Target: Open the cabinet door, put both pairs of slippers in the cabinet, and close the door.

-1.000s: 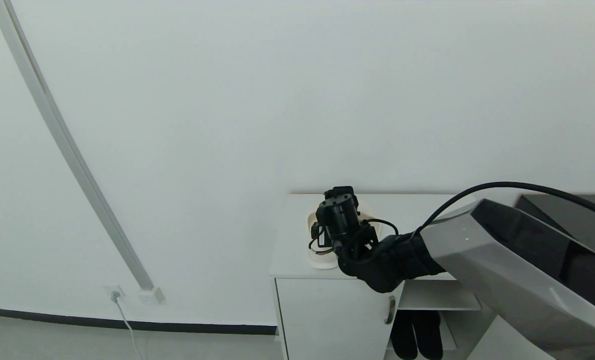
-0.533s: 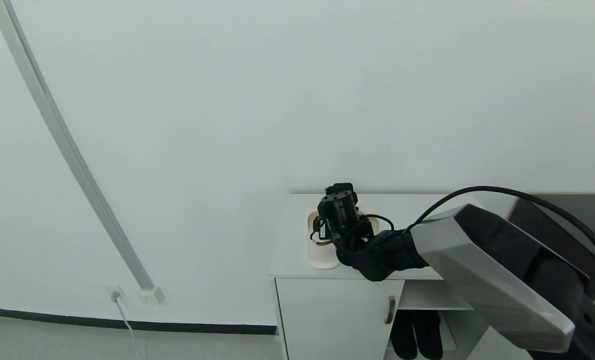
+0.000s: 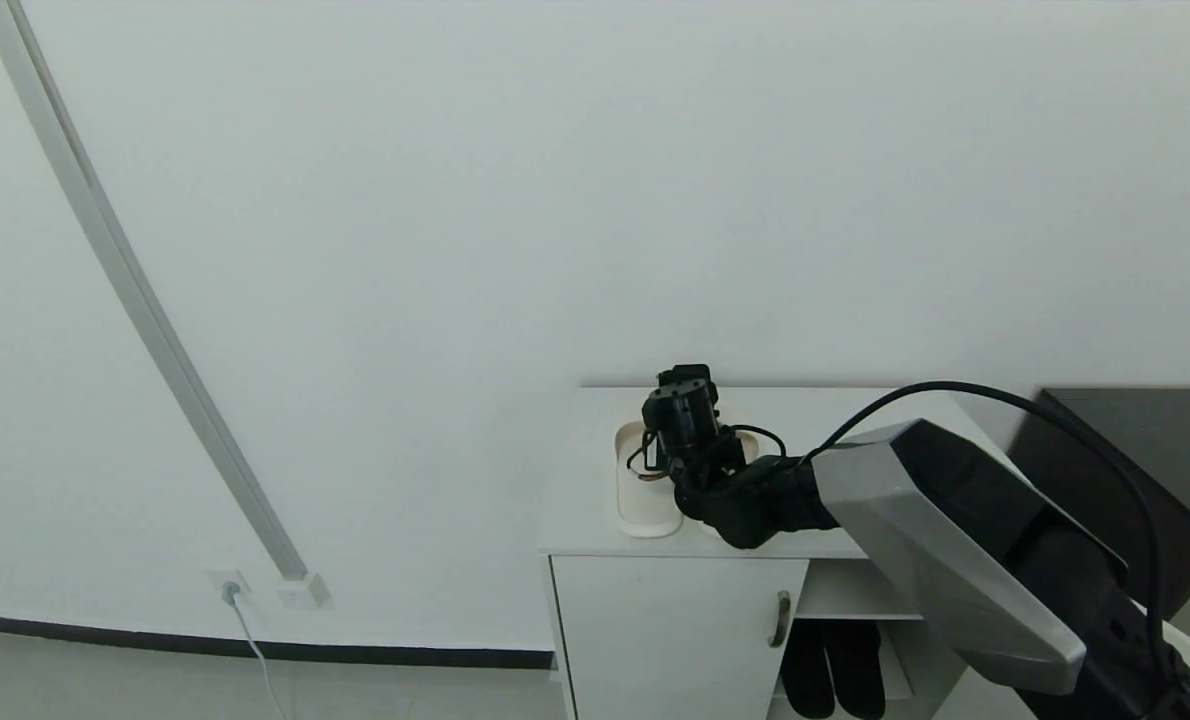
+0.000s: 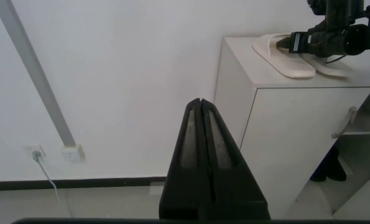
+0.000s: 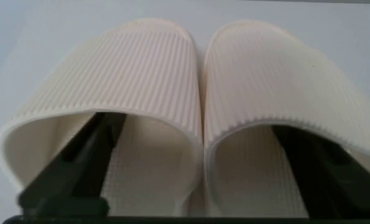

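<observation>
Atop cabinet (image 3: 590,500) | right claw (image 5: 194,143) level, spread wide, finger (image 5: 73,177) inside each slipper (image 5: 141,74) | left claw (image 4: 200,104) closed, empty

We log a cream ribbed pair of slippers (image 5: 141,93) lying soles down and side by side, inner edges touching, on the left part of the white cabinet (image 3: 580,500) top, reaching to near its front edge. The left door (image 3: 670,640) is shut, its handle at the inner edge. In the open right half, a black pair (image 3: 835,668) sits under the shelf.
</observation>
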Tool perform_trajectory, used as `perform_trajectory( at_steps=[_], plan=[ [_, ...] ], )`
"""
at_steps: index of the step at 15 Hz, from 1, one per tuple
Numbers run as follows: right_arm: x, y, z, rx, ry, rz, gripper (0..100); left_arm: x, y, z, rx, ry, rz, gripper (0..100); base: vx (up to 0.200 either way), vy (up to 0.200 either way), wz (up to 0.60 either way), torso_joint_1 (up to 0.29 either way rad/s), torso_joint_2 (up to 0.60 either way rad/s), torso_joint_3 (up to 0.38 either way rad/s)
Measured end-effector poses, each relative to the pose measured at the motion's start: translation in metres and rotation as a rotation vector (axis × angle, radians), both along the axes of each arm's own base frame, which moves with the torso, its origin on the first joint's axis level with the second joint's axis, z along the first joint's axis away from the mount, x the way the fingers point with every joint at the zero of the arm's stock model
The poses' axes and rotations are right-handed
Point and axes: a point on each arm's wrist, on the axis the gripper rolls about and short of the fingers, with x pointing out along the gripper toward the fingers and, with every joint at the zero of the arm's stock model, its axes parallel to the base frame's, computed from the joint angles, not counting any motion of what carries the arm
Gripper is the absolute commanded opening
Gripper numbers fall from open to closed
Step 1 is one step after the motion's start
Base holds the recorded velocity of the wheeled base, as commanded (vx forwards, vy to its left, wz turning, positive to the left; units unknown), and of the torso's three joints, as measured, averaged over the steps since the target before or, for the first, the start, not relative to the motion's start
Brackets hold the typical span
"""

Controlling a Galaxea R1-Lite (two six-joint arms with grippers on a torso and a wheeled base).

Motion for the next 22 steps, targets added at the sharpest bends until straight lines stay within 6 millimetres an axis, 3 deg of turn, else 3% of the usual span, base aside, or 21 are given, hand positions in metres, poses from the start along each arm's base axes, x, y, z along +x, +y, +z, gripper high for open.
perform_trajectory(
  at_steps=[8,12,15,22],
  plan=[
    [0.000,0.001,-0.003,-0.002,0.001,0.000,0,0.000,0.000,0.000,0.000,0.000,0.000,0,0.000,0.000,0.00,0.000,0.00,0.000],
    [-0.011,-0.003,0.017,0.013,-0.008,0.012,0,0.000,0.000,0.000,0.000,0.000,0.000,0,0.000,0.000,0.00,0.000,0.00,0.000],
    [-0.043,-0.016,0.036,0.015,0.016,0.092,0,0.000,0.000,0.000,0.000,0.000,0.000,0,0.000,0.000,0.00,0.000,0.00,0.000],
    [-0.153,-0.066,0.078,-0.037,0.066,0.331,0,0.000,0.000,0.000,0.003,0.000,-0.002,0,0.000,0.000,0.00,0.000,0.00,0.000]
  ],
)
